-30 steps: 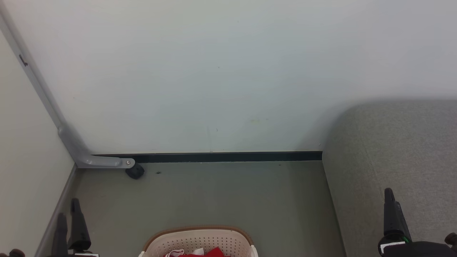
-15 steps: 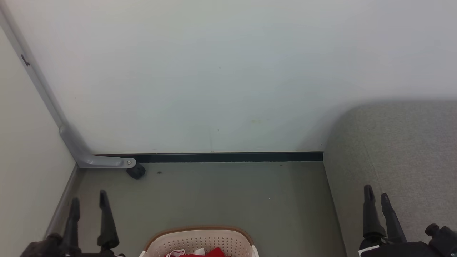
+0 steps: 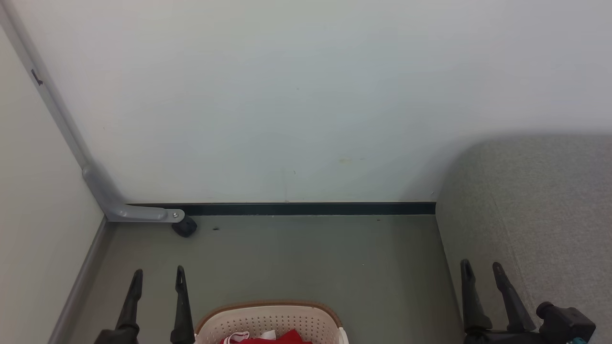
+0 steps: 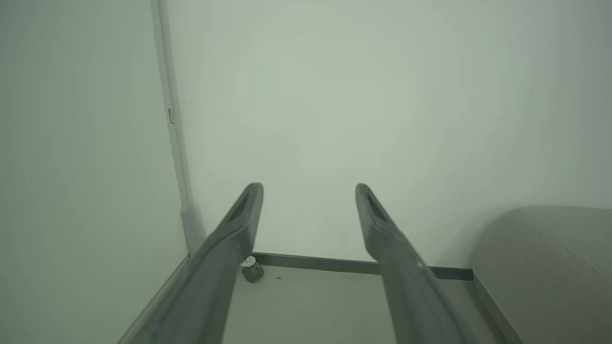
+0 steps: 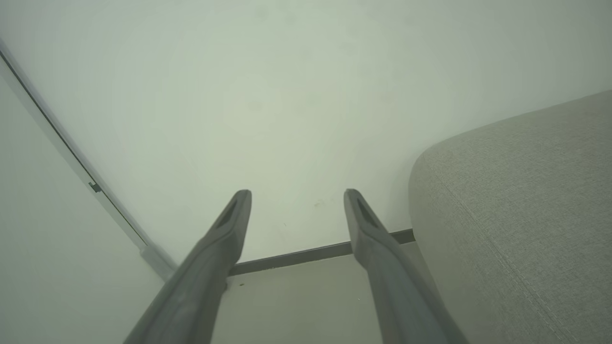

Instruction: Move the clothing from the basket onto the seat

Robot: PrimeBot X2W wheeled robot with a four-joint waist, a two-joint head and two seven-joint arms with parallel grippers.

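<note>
Head view, left to right. Far left: pale side wall, grey bracket (image 3: 138,214) at the corner, small black caster (image 3: 184,227) under its end.

Lower left: left gripper (image 3: 158,270), fingers spread wide, nothing between them. Hovers over bare floor (image 3: 311,258), just beside the basket's left rim, not touching it as far as can be told.

Bottom centre: basket (image 3: 267,306), cream with brown rim, on the floor. Holds the clothing (image 3: 282,338): red fabric with a bit of white trim, heaped inside against the far wall.

Lower right: right gripper (image 3: 481,264), fingers likewise wide apart and empty, raised in front of the seat's near-left edge.

Right: seat (image 3: 535,200), grey woven upholstery, rounded corner against the back wall, well apart from the basket. No red fabric on the stretch in view.

Progress, judged from the above: nothing moved across yet. No garment gripped, none lifted, none laid down. All of it left to do: reach into the basket, take hold, carry right, release on the cushion, repeat until no garment is left.

Hidden or doubtful:
- Basket cut by the bottom edge; near half and floor of it out of frame. Number of garments impossible to tell.
- Seat cut by the right edge; rest of the cushion unchecked.
- Both wrists cropped at the bottom.
- Left and right wrist views: open fingers against blank wall, skirting and seat corner; no help on basket contents.
</note>
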